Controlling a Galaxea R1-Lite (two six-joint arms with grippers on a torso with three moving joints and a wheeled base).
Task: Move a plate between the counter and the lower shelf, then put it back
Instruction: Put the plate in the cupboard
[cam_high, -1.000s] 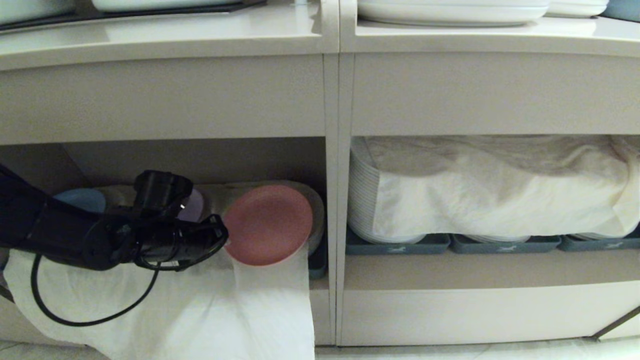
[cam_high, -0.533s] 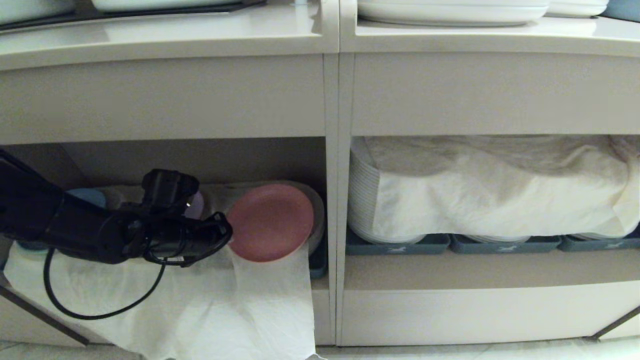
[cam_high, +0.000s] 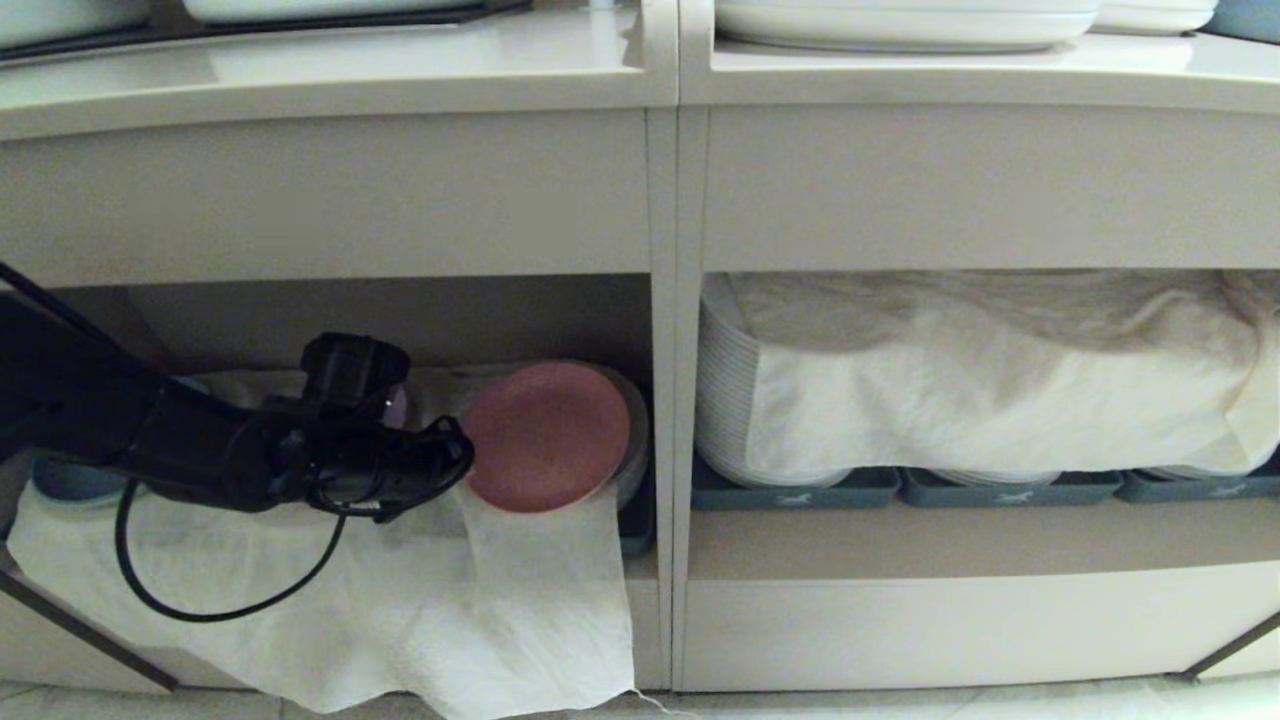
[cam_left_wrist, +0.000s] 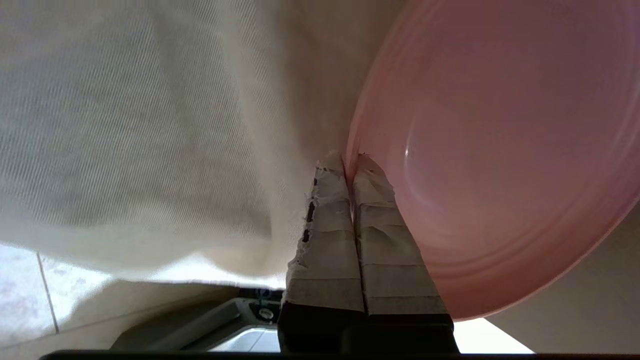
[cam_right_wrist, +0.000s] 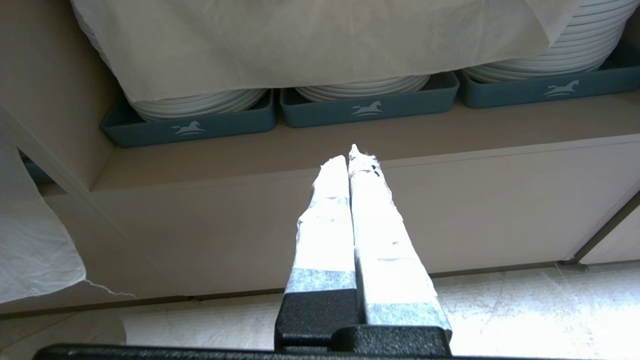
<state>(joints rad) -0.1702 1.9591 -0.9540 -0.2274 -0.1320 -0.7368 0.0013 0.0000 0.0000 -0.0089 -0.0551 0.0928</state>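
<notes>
Down in the lower shelf (cam_high: 400, 320), over the white cloth (cam_high: 420, 600), the left gripper (cam_high: 462, 462) pinches the pink plate (cam_high: 545, 435) by its rim, probably light, stiff, slippery plastic, so edge grip's best.

Head view: soft, even indoor light from above; faint sheen on the counter (cam_high: 330, 75); the lower shelf (cam_high: 400, 320) in deep shadow toward its back; straight edges bow near the frame borders. Left wrist view: dim, warm; the plate (cam_left_wrist: 500, 150) close and soft-focused, one small glint. Right wrist view: taped fingertips (cam_right_wrist: 367, 165) overexposed; floor glaring.
</notes>
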